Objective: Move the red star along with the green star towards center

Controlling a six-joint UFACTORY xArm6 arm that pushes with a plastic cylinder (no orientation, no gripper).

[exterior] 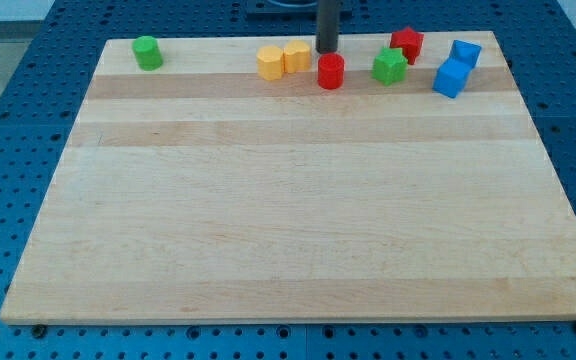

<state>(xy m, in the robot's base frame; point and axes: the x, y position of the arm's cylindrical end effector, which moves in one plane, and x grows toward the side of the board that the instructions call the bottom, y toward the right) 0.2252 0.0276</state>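
my tip: bare rod, no hand, holds nothing | red cylinder just below | green star, red star to its right on desk

No readable text, labels, brands, numbers or signs appear on the board, on the blocks along its top edge, or on the rod. Any fine print, if present, cannot be resolved.
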